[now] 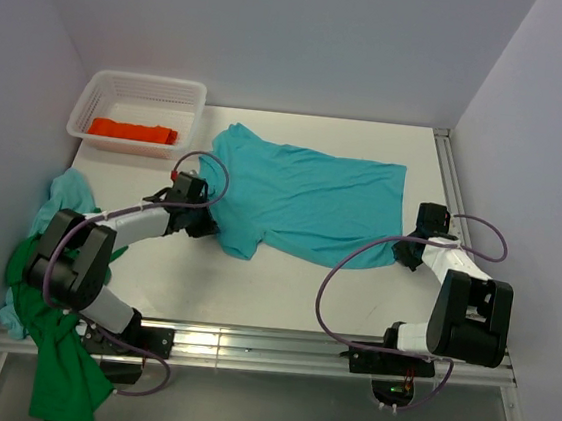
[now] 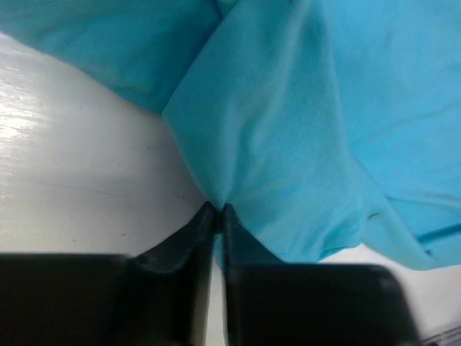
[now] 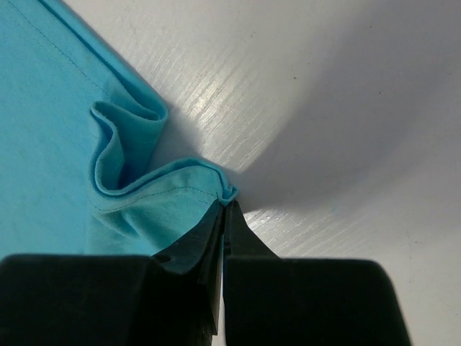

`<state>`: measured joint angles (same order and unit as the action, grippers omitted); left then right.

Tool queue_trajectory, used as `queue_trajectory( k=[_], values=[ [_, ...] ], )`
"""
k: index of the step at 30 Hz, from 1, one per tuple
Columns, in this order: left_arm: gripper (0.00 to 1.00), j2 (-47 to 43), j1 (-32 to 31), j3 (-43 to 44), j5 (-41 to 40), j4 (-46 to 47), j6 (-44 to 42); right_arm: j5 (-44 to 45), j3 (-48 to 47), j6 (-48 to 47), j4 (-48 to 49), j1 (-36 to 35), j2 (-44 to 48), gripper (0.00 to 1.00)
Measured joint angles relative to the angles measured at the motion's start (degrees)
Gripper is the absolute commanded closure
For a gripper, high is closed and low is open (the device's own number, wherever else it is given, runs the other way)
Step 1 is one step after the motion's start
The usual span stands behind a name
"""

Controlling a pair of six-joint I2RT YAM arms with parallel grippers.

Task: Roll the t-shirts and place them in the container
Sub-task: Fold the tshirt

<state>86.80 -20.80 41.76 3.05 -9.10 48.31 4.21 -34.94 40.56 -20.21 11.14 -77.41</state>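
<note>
Pinching the teal shirt (image 1: pixel 312 199) from both ends, both arms reach in over the table (image 1: pixel 283 291). Teal shirt lies spread mostly flat mid-table, sleeves toward the left, hem toward the right, and looks smooth apart from small puckers at the grip points. Left gripper (image 1: pixel 211 229) sits at the shirt's left edge by the near sleeve. In the left wrist view its jaws (image 2: pixel 216 209) are nearly together, with a raised ridge of teal cloth (image 2: pixel 288 130) running straight into the tips, so it is clamped on the cloth. Right gripper (image 1: pixel 405 256) is at the near right hem corner. In the right wrist view the jaws (image 3: pixel 225 205) are fully closed, and the stitched hem (image 3: pixel 43 144) is bunched into a small S-fold ending right at the tips; it looks nipped there, though how much cloth is caught is hard to tell. Basket (image 1: pixel 149 80) is at the far left corner with the orange shirt (image 1: pixel 133 132) rolled up inside. Green shirt (image 1: pixel 63 369) is heaped at the near left edge around the left arm's base and drapes off the table. Second teal shirt (image 1: pixel 70 190) is crumpled just behind the green shirt, touching it.
</note>
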Motion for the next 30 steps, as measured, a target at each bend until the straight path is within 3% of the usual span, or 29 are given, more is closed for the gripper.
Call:
queue_trajectory(
  k=[1, 11, 20, 21, 24, 25, 27, 30],
  values=[
    [1.0, 0.46, -0.61, 0.13, -0.35, -0.17, 0.24, -0.11, 0.0, 0.0, 0.02, 0.0, 0.0, 1.0],
    [1.0, 0.94, -7.91, 7.41, -11.43, -10.12, 0.79, -1.07, 0.02, -0.5, 0.07, 0.0, 0.0, 1.0],
    [0.99, 1.38, -13.57, 21.75, -12.7, -18.05, 1.05, -2.1, 0.13, -1.07, 0.28, 0.0, 0.02, 1.0],
    [0.96, 3.04, -13.68, 24.46, -12.44, -18.53, 0.94, -2.14, 0.13, -1.07, 0.31, 0.0, 0.02, 1.0],
    [0.6, 10.32, -13.68, 32.48, -12.11, -18.78, 0.22, -2.34, 0.13, -1.18, 0.35, 0.0, 0.02, 1.0],
    [0.42, 13.35, -13.68, 35.1, -12.02, -18.99, -0.09, -2.34, 0.15, -1.25, 0.39, 0.0, 0.02, 1.0],
    [0.33, 17.94, -13.64, 38.53, -11.65, -19.34, -0.68, -2.36, 0.33, -1.27, 0.59, 0.0, 0.15, 1.0],
    [0.31, 20.22, -13.64, 38.97, -10.67, -19.91, -1.11, -2.38, 0.57, -1.29, 0.79, 0.0, 0.44, 1.0]
  ],
)
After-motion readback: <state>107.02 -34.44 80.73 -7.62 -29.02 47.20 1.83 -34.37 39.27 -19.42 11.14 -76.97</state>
